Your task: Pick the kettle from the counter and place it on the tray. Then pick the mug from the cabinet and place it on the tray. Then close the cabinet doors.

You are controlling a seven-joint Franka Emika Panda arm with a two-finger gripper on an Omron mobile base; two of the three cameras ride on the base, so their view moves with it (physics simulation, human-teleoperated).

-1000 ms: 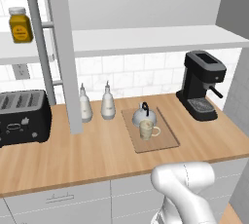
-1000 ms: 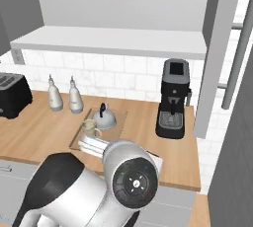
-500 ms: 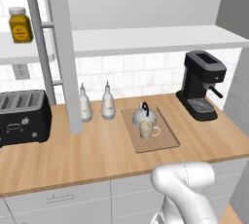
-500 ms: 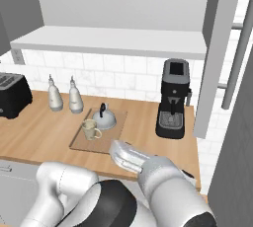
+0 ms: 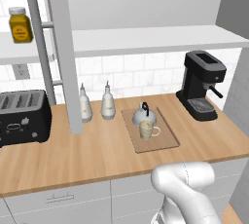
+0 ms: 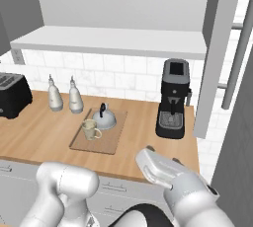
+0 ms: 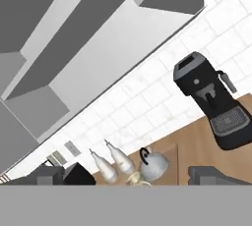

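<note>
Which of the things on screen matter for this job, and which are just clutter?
Job: kettle and mug, both on the tray; counter; open cabinet doors.
Clutter: toaster, two bottles, coffee machine, yellow jar.

One kettle [image 5: 144,115], one mug [image 5: 147,129] and one tray [image 5: 165,140]. Two slim-necked bottles [image 5: 85,106] [image 5: 107,103], one toaster [image 5: 23,117], one coffee machine [image 5: 200,90], one yellow jar [image 5: 20,25]. Two open cabinet doors [image 5: 62,47] [image 6: 215,48].

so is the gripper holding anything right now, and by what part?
Nothing held. The gripper is open and off the counter; the kettle and mug both sit on the tray.
</note>
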